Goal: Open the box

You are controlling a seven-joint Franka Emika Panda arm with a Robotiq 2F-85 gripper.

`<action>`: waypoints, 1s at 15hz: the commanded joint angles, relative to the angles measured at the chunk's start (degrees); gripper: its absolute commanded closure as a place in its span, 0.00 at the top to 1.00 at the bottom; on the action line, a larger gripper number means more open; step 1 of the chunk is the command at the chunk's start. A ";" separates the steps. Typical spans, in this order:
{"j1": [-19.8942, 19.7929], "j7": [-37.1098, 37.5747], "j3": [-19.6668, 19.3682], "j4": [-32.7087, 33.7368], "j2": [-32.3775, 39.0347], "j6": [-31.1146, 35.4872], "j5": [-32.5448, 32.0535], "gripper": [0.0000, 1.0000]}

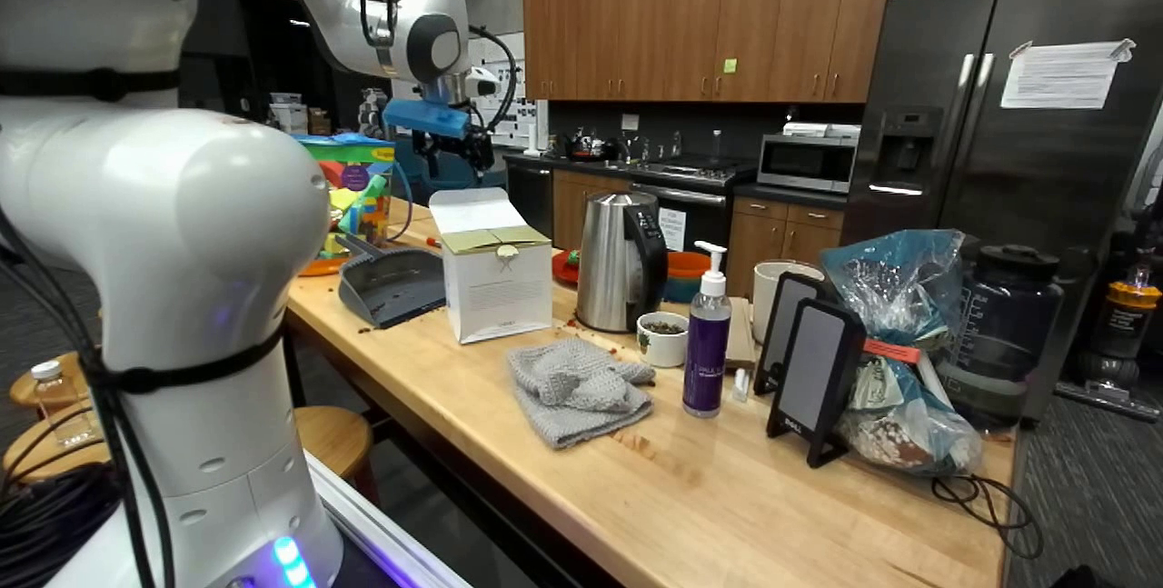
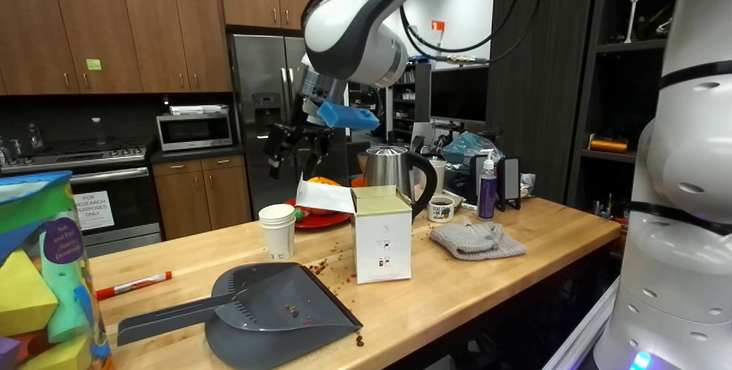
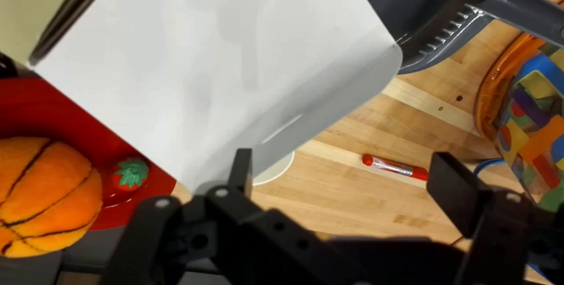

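The white box (image 1: 500,295) stands upright on the wooden table; it also shows in an exterior view (image 2: 383,250). Its white lid flap (image 2: 325,195) is swung out to one side, away from the box top. Pale green inner flaps (image 1: 491,238) lie at the top; I cannot tell how far they cover the opening. In the wrist view the lid flap (image 3: 220,56) fills the upper middle. My gripper (image 3: 343,166) is open and empty, above the flap's outer edge and apart from the box in both exterior views (image 1: 454,161) (image 2: 293,167).
A steel kettle (image 1: 611,261) stands close beside the box. A grey dustpan (image 2: 274,307), paper cups (image 2: 278,233), a red plate (image 3: 132,205) with a toy basketball (image 3: 44,197), and a red marker (image 3: 394,167) surround it. A grey cloth (image 1: 581,393) lies in front.
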 commanded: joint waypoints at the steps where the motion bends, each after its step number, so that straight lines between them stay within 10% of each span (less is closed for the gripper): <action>1: -0.39 2.40 -0.16 -2.70 -5.09 -3.15 -3.56 1.00; 15: 0.93 -9.66 -0.82 -11.88 -21.66 -24.45 -18.51 1.00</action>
